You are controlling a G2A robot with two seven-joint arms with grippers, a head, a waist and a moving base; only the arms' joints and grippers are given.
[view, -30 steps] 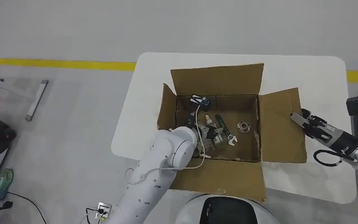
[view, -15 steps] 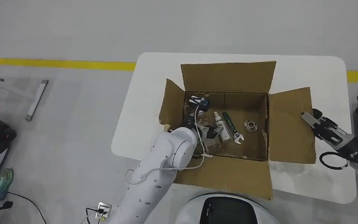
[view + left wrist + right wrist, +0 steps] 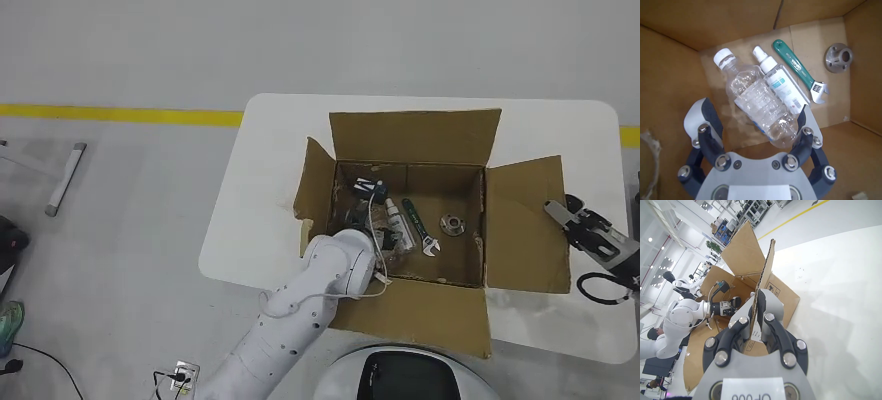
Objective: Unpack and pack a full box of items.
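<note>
Top view: the box (image 3: pixel 415 135) stands open on the table (image 3: pixel 270 180). Your right gripper (image 3: pixel 553 208) sits at the outer edge of the side flap (image 3: pixel 520 225), probably to steady the box and keep the opening clear. Your left arm is down inside the box, and its elbow covers its own fingers.

Left wrist view: your left gripper (image 3: pixel 755 108) is spread wide and holds nothing. The bottle (image 3: pixel 757 100) lies flat on the box floor with its base between the fingers and its cap pointing away from them. That wide stance suits the bottle's girth, so it looks like the next item out. One finger (image 3: pixel 806 121) is at the base, but you cannot tell whether it touches. The spray (image 3: pixel 776 79) lies against the bottle on that finger's side, and the wrench (image 3: pixel 800 70) is just past it. The flange (image 3: pixel 838 58) is well beyond the fingertips. A pale frayed scrap (image 3: pixel 651 144) at the frame's edge is cut off and hard to identify.

Right wrist view: the right fingers are closed on the flap's raw edge, with the cardboard pinched between the pads. The cardboard hides little of the far finger.
</note>
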